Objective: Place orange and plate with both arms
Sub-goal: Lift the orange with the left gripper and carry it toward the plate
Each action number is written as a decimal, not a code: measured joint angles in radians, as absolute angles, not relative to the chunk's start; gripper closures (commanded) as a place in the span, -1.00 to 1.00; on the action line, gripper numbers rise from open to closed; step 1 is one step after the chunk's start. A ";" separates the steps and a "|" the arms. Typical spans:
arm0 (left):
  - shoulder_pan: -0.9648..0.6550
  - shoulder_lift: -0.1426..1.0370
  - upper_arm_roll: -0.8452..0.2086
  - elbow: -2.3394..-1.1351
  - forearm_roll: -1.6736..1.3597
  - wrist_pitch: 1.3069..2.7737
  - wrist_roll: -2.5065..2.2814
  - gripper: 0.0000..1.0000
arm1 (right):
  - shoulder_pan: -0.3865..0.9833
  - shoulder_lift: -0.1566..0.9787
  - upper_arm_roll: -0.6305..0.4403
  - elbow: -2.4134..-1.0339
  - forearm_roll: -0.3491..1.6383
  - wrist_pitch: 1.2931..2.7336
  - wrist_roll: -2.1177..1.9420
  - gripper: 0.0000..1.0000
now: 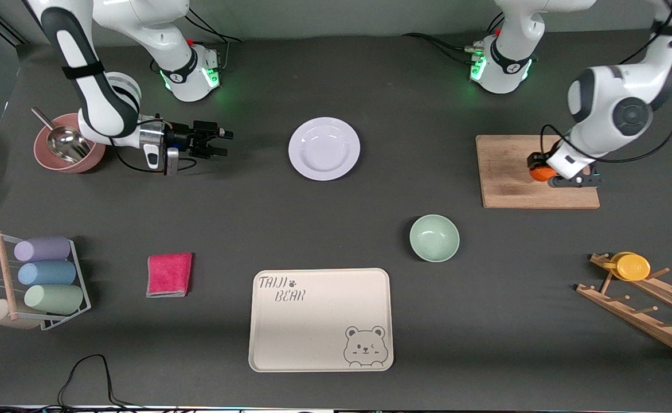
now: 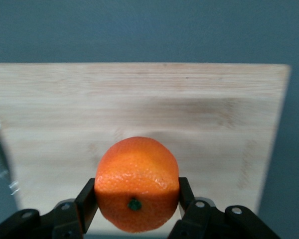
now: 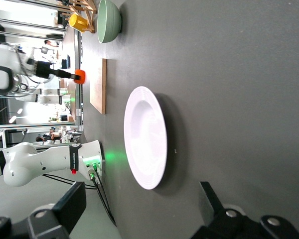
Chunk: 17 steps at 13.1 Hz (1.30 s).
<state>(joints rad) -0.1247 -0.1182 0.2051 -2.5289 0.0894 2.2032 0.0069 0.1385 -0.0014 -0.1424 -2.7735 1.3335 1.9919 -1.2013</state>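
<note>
Left wrist view: the left tool (image 2: 134,201) has its two black fingers (image 2: 85,201) pressed against either side of the orange (image 2: 137,183), which is held above the wooden cutting board (image 2: 139,104). The grip looks firm and centred, the green stem dot facing the camera. From the front, this tool (image 1: 542,172) is at the board (image 1: 505,172) near the left arm's end of the table (image 1: 336,229), with the orange (image 1: 541,172) just showing between its fingers. The plate (image 1: 324,148) lies flat mid-table, well apart from the board, between the two arms. The right tool (image 1: 217,143) hangs beside the plate, toward the right arm's end, fingers spread wide and holding nothing, pointing at the plate's rim. It is plainly the nearer arm to the plate. The likely destination, a cream bear tray (image 1: 321,319), lies nearer the front camera than the plate.
</note>
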 measured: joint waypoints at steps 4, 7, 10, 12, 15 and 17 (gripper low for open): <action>-0.125 -0.295 0.174 -2.199 0.089 1.613 0.004 1.00 | 0.138 0.152 -0.153 -2.772 1.458 1.926 -1.372 -1.00; -0.126 -0.303 0.098 -2.047 0.076 1.422 -0.061 1.00 | 0.138 0.236 -0.159 -2.771 1.505 1.857 -1.433 -1.00; -0.130 -0.261 -0.071 -2.045 -0.006 1.427 -0.235 1.00 | 0.138 0.305 -0.165 -2.765 1.525 1.823 -1.471 -1.00; -0.134 -0.218 -0.189 -2.045 -0.085 1.479 -0.372 1.00 | 0.138 0.336 -0.165 -2.758 1.527 1.805 -1.472 -1.00; -0.137 -0.161 -0.373 -2.045 -0.178 1.611 -0.593 1.00 | 0.137 0.355 -0.166 -2.757 1.529 1.797 -1.462 -1.00; -0.144 -0.106 -0.507 -2.045 -0.194 1.724 -0.762 1.00 | 0.137 0.356 -0.167 -2.756 1.529 1.793 -1.439 -1.00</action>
